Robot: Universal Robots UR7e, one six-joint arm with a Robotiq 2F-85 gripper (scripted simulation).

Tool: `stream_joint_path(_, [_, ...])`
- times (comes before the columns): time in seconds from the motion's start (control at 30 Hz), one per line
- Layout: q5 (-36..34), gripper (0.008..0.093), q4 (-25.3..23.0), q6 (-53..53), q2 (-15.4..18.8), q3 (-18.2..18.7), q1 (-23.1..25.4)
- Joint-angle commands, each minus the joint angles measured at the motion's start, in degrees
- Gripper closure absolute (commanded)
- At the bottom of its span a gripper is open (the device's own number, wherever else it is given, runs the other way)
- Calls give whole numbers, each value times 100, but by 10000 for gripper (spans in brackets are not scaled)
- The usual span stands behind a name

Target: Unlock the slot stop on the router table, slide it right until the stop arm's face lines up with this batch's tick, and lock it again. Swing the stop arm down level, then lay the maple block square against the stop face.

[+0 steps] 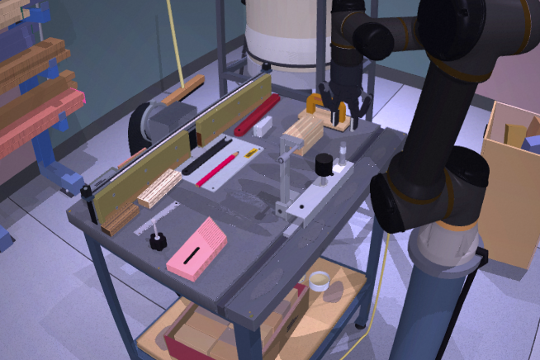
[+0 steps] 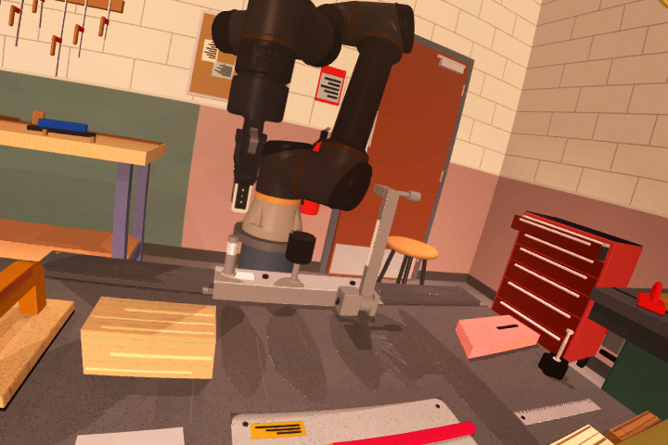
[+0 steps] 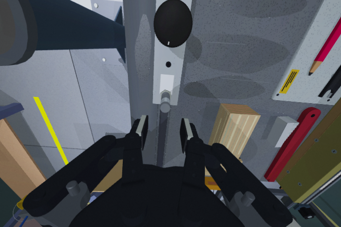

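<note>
The slot [image 3: 162, 133] in the table runs under my fingers and is partly hidden by them. The grey slot stop [image 1: 324, 193] sits along it, with a black knob [image 1: 324, 164] on top and a short grey pin [image 1: 342, 149] at its near end. Its stop arm [image 1: 285, 169] stands upright at the far end. The maple block [image 1: 303, 134] lies on the table beside the stop, apart from the arm. My gripper [image 1: 344, 123] hangs open and empty above the table, just past the pin end of the stop.
A push block with an orange handle [image 1: 324, 114] sits some way from my fingers. Along the fence [image 1: 187, 134] lie a red stick [image 1: 257, 114], a white block, a pencil and a black wrench. A pink block [image 1: 197, 249] and a loose knob [image 1: 157, 241] lie further down the table.
</note>
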Motion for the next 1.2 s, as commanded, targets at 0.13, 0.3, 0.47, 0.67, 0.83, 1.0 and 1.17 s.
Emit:
stream_joint_path(0.13, [0, 534, -1, 0, -2, -4, 0])
stream_joint_path(0.3, [0, 534, 0, 0, -3, -5, 0])
stream_joint_path(0.47, [0, 534, 0, 0, -4, -6, 0])
stream_joint_path(0.67, [0, 479, 1, 0, -4, -6, 0])
stream_joint_path(0.83, [0, 379, 1, 0, -5, -6, 0])
stream_joint_path(1.0, [0, 334, 1, 0, -5, -6, 0])
stream_joint_path(1.17, [0, 334, 1, 0, -5, -6, 0])
